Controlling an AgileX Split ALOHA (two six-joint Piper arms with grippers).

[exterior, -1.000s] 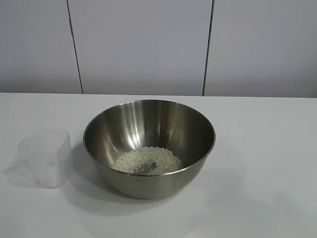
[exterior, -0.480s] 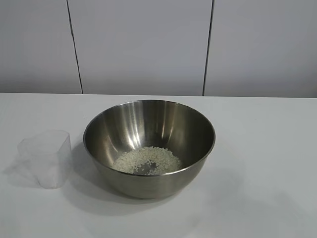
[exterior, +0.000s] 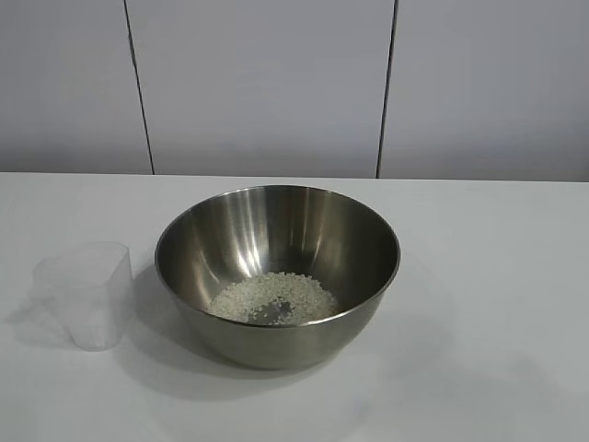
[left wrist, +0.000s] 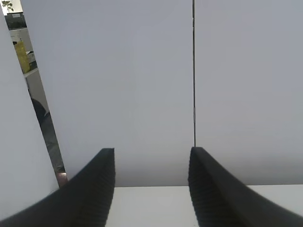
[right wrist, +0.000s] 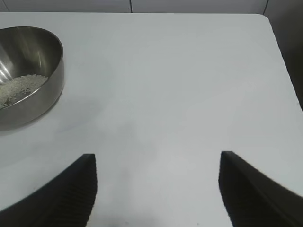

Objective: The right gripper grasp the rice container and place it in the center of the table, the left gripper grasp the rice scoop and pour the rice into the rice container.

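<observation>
Rice container (exterior: 277, 273) sits upright about mid-table (exterior: 497, 304), steel bowl, open top. Rice (exterior: 272, 297) lies in a shallow heap across its bottom, with a small bare patch of steel showing in the heap. Rice scoop (exterior: 85, 294) stands upright just beside the bowl on its left-edge side, apart from it, clear plastic; cannot tell if any grains are in it. Grey panelled wall (exterior: 262, 83) runs behind the far table edge. Neither arm appears in the exterior view. Left gripper (left wrist: 151, 189) is released, fingers spread with nothing between them, camera facing the wall over a strip of table edge; bowl and scoop not in its view. Right gripper (right wrist: 158, 189) is also released, fingers wide apart and holding nothing, hanging above bare table toward the right edge, well apart from the bowl, whose rim and rice show at the side of that view. Nothing stands between either gripper and the bowl.
</observation>
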